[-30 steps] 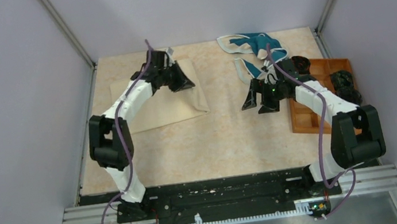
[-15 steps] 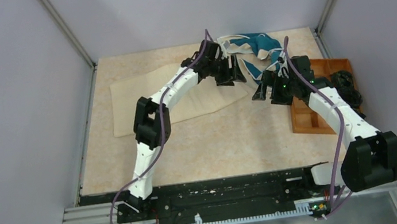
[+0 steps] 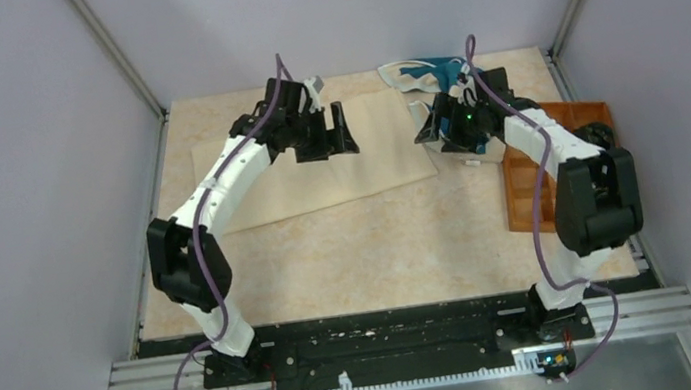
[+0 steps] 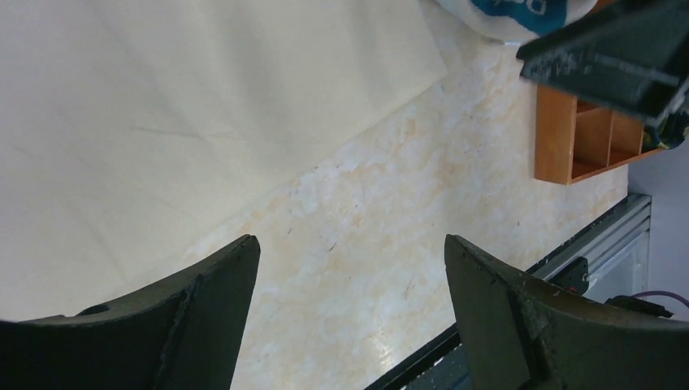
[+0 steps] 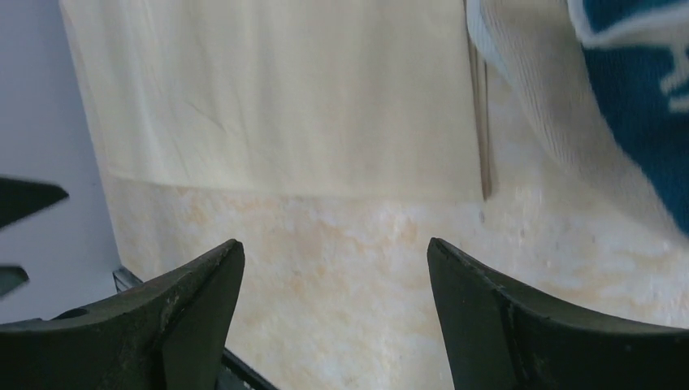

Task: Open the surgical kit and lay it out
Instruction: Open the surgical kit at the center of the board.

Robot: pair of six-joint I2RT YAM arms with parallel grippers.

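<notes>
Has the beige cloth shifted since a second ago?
Yes. The beige cloth has spread rightward: its right edge now lies nearer the orange compartment tray, close to the teal-and-white fabric.

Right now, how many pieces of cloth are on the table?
2. The beige cloth wrap lies spread flat at the far left-centre; the teal-and-white fabric is bunched at the far edge to its right, partly behind the right arm. Others may be hidden.
</notes>
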